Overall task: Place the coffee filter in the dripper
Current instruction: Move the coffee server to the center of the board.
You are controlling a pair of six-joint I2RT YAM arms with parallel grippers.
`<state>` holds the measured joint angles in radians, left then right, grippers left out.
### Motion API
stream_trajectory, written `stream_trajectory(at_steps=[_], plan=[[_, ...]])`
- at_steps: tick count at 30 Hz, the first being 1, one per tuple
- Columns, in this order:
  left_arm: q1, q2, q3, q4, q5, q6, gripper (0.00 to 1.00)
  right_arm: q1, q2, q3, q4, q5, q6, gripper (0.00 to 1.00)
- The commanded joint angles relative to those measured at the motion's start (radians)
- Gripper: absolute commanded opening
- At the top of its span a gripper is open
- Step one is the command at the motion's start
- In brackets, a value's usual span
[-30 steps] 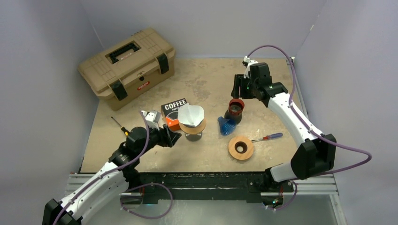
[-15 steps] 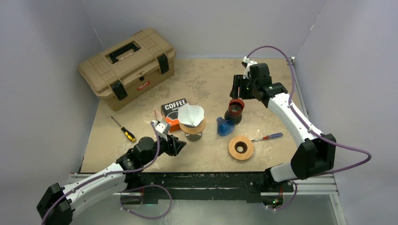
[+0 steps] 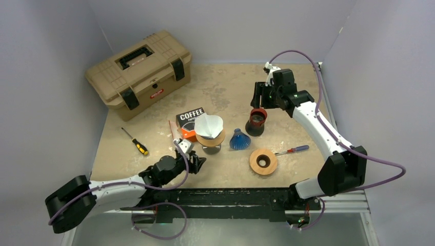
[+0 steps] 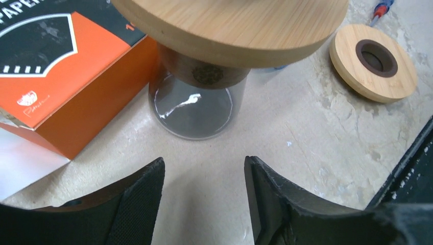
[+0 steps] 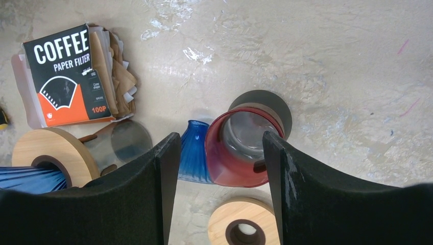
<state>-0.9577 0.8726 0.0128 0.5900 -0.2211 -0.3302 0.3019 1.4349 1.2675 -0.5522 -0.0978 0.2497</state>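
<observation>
On the worktop (image 3: 154, 169), the white coffee filter (image 3: 209, 124) stands open-mouthed in the dripper (image 3: 211, 140), a wooden-collared funnel on a clear glass base, just right of the coffee filter box (image 3: 189, 119). The left pincer (image 3: 199, 163) lies low on the near side of that dripper, its jaws partly apart and holding nothing. In the left wrist view the glass base (image 4: 196, 104) sits beyond the gap between the two fingers (image 4: 140, 204), apart from both, with the wooden collar (image 4: 230, 25) overhead. The right pincer (image 3: 259, 97) hangs over the red dripper (image 3: 256, 121) farther right, jaws likewise partly spread and empty. From its own camera the red rim shows below, between the fingers, without touching them. A blue dripper (image 3: 239, 140) stands wide end down between the glass-based dripper and the red one, touching the red one in the right wrist view. A wooden ring (image 3: 263, 161) lies near and to the right, beside a red-and-blue screwdriver (image 3: 292, 150). A yellow-and-black screwdriver (image 3: 136, 142) lies to the left, and a tan toolbox (image 3: 138, 74) sits at the far left.
</observation>
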Motion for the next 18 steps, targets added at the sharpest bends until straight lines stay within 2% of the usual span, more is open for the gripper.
stream_trajectory(at_steps=[1, 6, 18], plan=[[-0.009, 0.078, -0.06, 0.26, -0.037, 0.07, 0.6, 0.002, -0.001, 0.021, 0.028, -0.014, -0.01, 0.63], [-0.012, 0.181, -0.059, 0.357, -0.02, 0.084, 0.67, 0.002, 0.001, 0.023, 0.028, -0.016, -0.01, 0.63], [-0.019, 0.431, -0.022, 0.575, -0.032, 0.149, 0.7, 0.002, -0.008, 0.024, 0.028, -0.01, -0.013, 0.63]])
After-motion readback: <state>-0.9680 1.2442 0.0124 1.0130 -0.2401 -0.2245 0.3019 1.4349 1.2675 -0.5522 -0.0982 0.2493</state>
